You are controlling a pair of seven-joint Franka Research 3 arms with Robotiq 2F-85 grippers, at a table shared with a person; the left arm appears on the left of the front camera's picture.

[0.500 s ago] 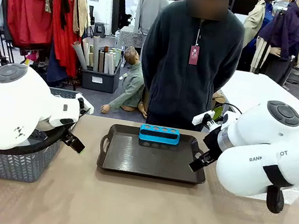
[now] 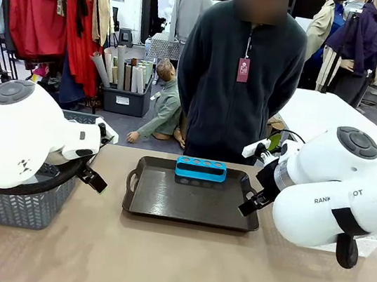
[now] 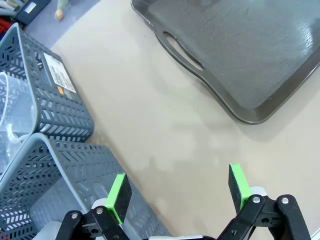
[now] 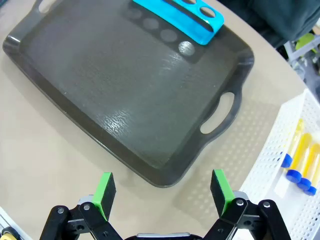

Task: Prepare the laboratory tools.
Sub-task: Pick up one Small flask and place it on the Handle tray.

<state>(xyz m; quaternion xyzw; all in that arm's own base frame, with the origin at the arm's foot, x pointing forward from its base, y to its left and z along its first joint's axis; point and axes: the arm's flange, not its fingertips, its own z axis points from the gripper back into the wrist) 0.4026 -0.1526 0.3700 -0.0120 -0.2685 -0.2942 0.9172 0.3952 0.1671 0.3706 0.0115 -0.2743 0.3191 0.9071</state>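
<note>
Dark grey tray (image 2: 179, 200), blue rack (image 2: 200, 169), yellow tubes (image 4: 296, 142), seemingly blue-capped.

Left arm (image 2: 12, 132), right arm (image 2: 336, 198): glossy white rounded shells, grey disc caps; the right bears dark lettering. Left gripper (image 3: 178, 187), right gripper (image 4: 162, 189): black, green pads (image 3: 119, 194).

looks like a clothing shop: behind the table (image 2: 169, 269), a rack of hung garments (image 2: 48, 10) and a bin of rolls (image 2: 125, 97).

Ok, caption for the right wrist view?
Open right gripper by dark tray holding blue rack; yellow tubes in white bin.
</note>
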